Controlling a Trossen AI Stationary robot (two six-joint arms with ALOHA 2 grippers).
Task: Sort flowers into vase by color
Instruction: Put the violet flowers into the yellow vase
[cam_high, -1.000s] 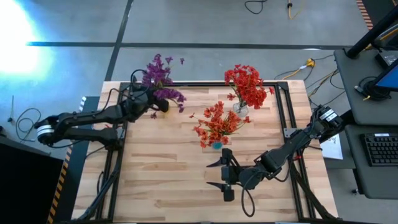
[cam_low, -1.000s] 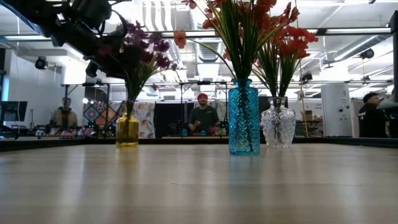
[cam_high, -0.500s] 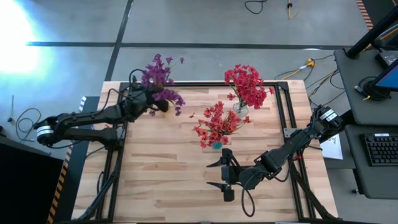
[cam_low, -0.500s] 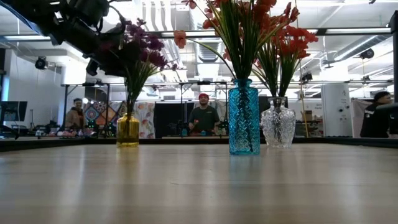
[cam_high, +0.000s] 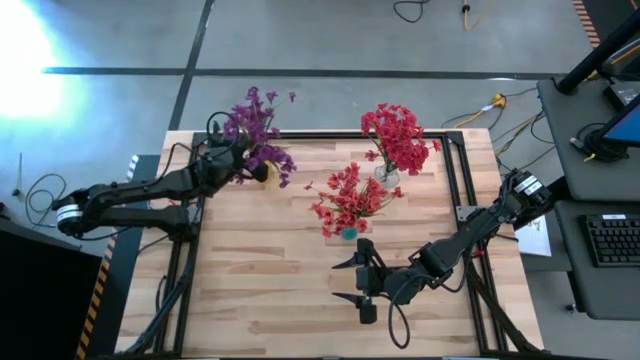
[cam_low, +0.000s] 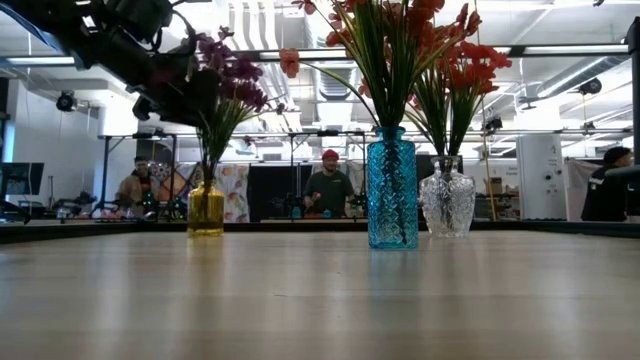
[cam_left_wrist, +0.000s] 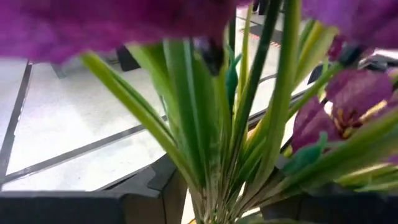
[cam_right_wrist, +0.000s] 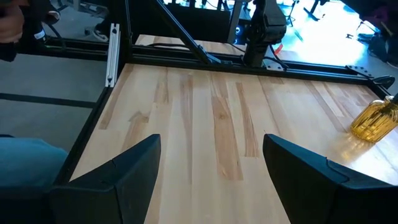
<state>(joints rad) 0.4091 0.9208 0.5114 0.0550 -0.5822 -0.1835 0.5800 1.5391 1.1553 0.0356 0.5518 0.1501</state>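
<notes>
The left gripper (cam_high: 238, 163) sits high at the far left corner of the tabletop (cam_high: 270, 280), pushed in among the purple flowers (cam_high: 255, 125) that stand in the yellow vase (cam_low: 206, 209). Its fingers are parted among the blossoms and stems. Its wrist camera shows green stems and blurred purple petals pressed close.

The right gripper (cam_high: 355, 280) is held high near the front middle of the tabletop, its fingers spread wide and holding nothing; the bare wood shows between them in the right wrist view.

Red flowers (cam_high: 347, 198) fill the blue vase (cam_low: 392, 187) near the middle, and more red flowers (cam_high: 400, 135) fill the clear vase (cam_low: 447, 196) behind it toward the far right. From above, the blossoms cover each vase almost wholly.

The tabletop is pale wooden planks inside a dark metal frame (cam_high: 455, 190). Beyond it the low view shows a bright hall with ceiling pipes, and a few people (cam_low: 327, 188) at the far benches. A desk with a keyboard (cam_high: 611, 240) stands to the right.
</notes>
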